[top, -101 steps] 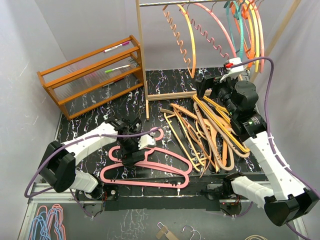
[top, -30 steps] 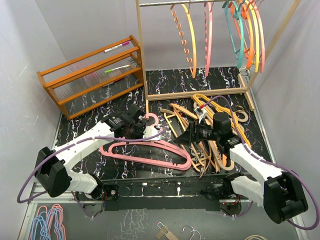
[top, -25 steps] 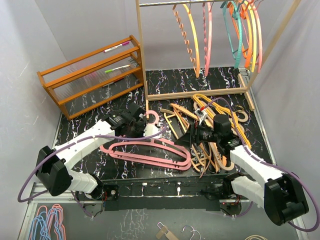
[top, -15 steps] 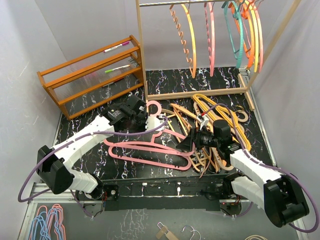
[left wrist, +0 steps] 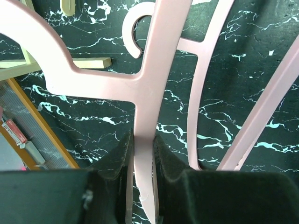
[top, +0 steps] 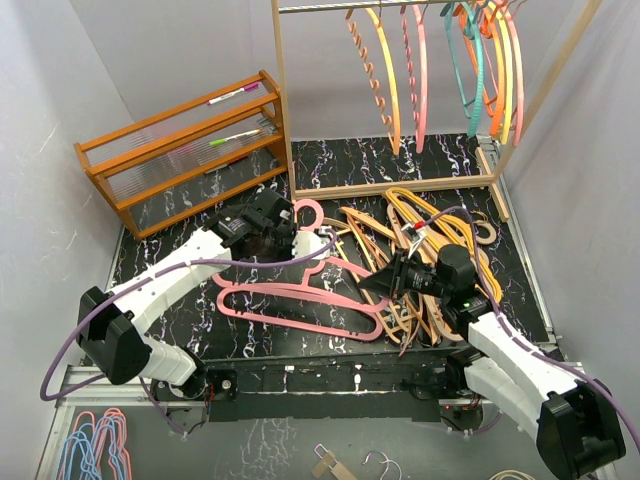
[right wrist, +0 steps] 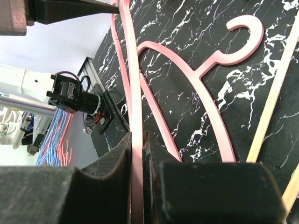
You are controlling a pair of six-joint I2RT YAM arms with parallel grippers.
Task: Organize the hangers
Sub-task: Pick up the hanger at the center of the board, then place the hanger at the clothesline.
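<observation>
While left hand (left wrist: 143, 142) clamps flat pink hanger (left wrist: 152, 70) neck, right hand (right wrist: 138, 140) pinches bar.

I note pink hangers (left wrist: 145, 88), a black tabletop (top: 330, 165) (white marble veining), and an orange-brown wooden rack (top: 185, 150).

Shelf rack (top: 185, 150) sits back-left on the table (top: 150, 265). Rail frame (top: 283, 120) stands back-right, with hung hangers (top: 480, 70) bunched toward its right end. Hanger pile (top: 440, 235) lies before the frame. Overlapping hanger pair (top: 300, 318) lies left of the pile.
</observation>
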